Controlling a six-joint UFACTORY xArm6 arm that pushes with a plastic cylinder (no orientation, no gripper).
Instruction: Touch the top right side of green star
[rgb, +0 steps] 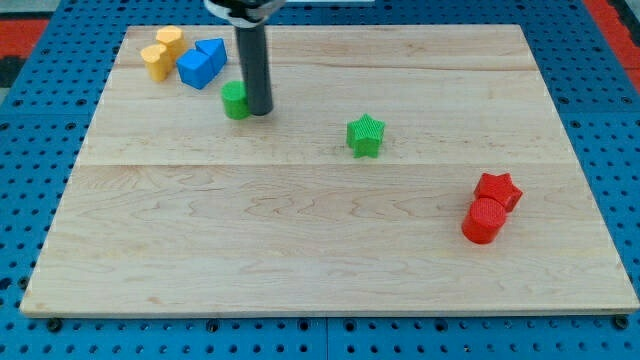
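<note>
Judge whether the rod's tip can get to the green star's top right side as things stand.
Probably yes: my tip sits beside the green cylinder, and bare board lies between it and the green star.

board (300, 230): pale matt wood | green star (366, 135): ridged plastic

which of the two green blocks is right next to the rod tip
The round green cylinder block, directly at the view's left of my tip. The green star block sits well apart, toward the view's right.
</note>
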